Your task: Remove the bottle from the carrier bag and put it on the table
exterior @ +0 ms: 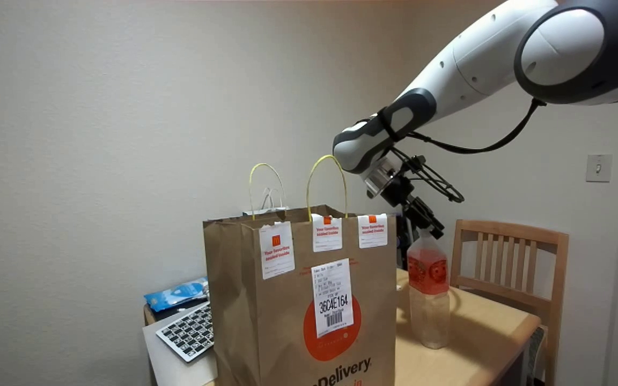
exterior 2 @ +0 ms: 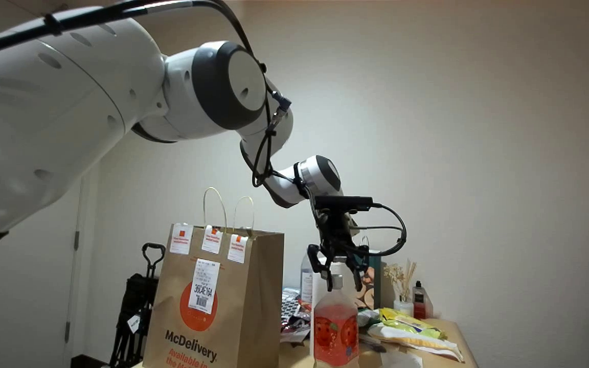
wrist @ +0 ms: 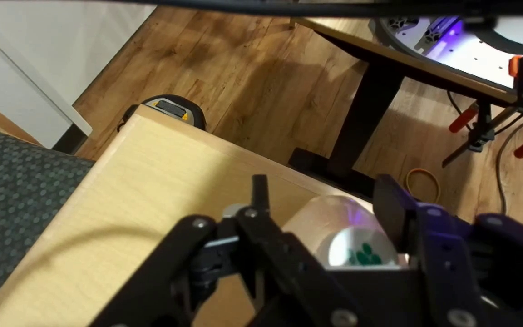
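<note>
The clear bottle with a red label band (exterior: 428, 300) stands upright on the tan table (exterior: 480, 343), outside and beside the brown paper carrier bag (exterior: 282, 321). Bottle (exterior 2: 335, 332) and bag (exterior 2: 256, 301) show in both exterior views. My gripper (exterior 2: 344, 287) is at the bottle's top with its fingers spread. In the wrist view the gripper (wrist: 323, 195) has one finger each side of the bottle (wrist: 311, 222). Its cap is white with a green mark. The left finger is apart from the bottle; whether the right finger touches it I cannot tell. The bag's inside is hidden.
A wooden chair (exterior: 507, 268) stands behind the table. A keyboard (exterior: 188, 332) lies beyond the bag. Snack packets (exterior 2: 414, 332) and a reed diffuser (exterior 2: 403, 306) are on the table. The table's edge (wrist: 243, 154) runs close past the bottle.
</note>
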Tool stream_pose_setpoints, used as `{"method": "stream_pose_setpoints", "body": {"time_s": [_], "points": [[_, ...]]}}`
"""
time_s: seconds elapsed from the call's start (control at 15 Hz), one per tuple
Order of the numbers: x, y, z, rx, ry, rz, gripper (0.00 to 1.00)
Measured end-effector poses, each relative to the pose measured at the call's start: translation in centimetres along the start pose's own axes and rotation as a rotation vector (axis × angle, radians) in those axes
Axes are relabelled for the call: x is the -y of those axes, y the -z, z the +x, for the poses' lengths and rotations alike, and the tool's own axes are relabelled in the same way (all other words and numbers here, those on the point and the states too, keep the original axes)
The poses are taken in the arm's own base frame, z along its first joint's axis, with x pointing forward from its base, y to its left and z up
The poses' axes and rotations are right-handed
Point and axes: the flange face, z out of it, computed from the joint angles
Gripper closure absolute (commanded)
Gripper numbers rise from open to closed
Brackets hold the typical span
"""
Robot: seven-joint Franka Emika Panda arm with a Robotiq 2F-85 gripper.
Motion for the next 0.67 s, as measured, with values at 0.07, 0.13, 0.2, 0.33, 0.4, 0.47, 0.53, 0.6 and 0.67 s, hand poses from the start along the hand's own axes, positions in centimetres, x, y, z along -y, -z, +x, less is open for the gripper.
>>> {"method": "stream_pose_setpoints", "body": {"time_s": [0.07, 0.13, 0.2, 0.33, 0.4, 0.47, 0.53, 0.6, 0.67], "points": [[0.0, 0.2, -0.1, -0.003, -0.002, -0.002, 0.02], [-0.1, 0.5, -0.2, -0.009, -0.004, -0.004, 0.0], [-0.1, 0.8, -0.3, -0.017, -0.006, -0.009, 0.0], [-0.2, 1.9, -0.7, -0.034, -0.013, -0.026, 0.0], [-0.1, 2.6, -1.1, -0.043, -0.018, -0.041, 0.0], [-0.1, 3.3, -1.5, -0.052, -0.023, -0.057, 0.0], [0.0, 4.2, -2.0, -0.062, -0.028, -0.073, 0.0], [0.1, 5.1, -2.7, -0.077, -0.033, -0.088, 0.0], [0.3, 6.0, -3.4, -0.092, -0.039, -0.101, 0.0]]}}
